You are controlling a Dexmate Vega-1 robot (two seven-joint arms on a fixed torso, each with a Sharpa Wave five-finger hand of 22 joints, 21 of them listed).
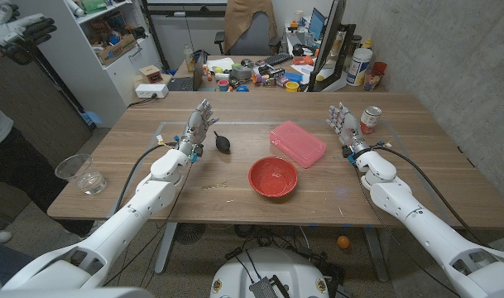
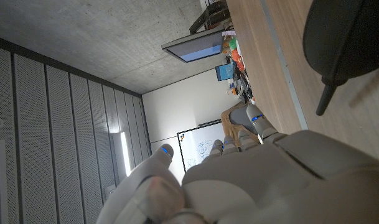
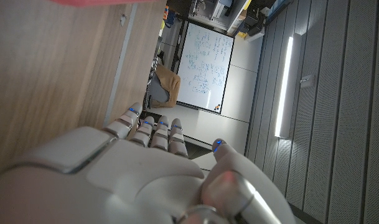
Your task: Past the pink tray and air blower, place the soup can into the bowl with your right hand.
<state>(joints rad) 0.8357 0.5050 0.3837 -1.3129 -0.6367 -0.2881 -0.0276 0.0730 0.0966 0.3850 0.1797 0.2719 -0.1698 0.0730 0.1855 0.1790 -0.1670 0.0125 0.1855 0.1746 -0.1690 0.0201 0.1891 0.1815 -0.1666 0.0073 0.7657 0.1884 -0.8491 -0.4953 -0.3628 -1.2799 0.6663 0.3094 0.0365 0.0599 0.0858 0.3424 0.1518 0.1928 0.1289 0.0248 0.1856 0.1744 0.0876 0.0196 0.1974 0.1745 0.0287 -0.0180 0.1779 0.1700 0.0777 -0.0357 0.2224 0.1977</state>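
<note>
The soup can [image 1: 370, 120], red and white, stands upright near the table's far right edge. My right hand [image 1: 343, 127] stands just left of the can with fingers apart, holding nothing; its back shows close up [image 3: 145, 174]. The red bowl [image 1: 273, 176] sits at the table's middle front. The pink tray [image 1: 298, 142], [image 3: 93, 2] lies behind the bowl, between it and the can. The black air blower [image 1: 222, 141], [image 2: 346, 40] lies left of the tray. My left hand [image 1: 199, 128], [image 2: 239, 180] stands beside the blower, fingers spread and empty.
A clear glass bowl [image 1: 80, 172] sits at the table's [image 1: 152, 194] left front corner. A cluttered desk [image 1: 260, 73] stands behind the table. A person's gloved hand [image 1: 16, 29] shows at the far left, away from the table.
</note>
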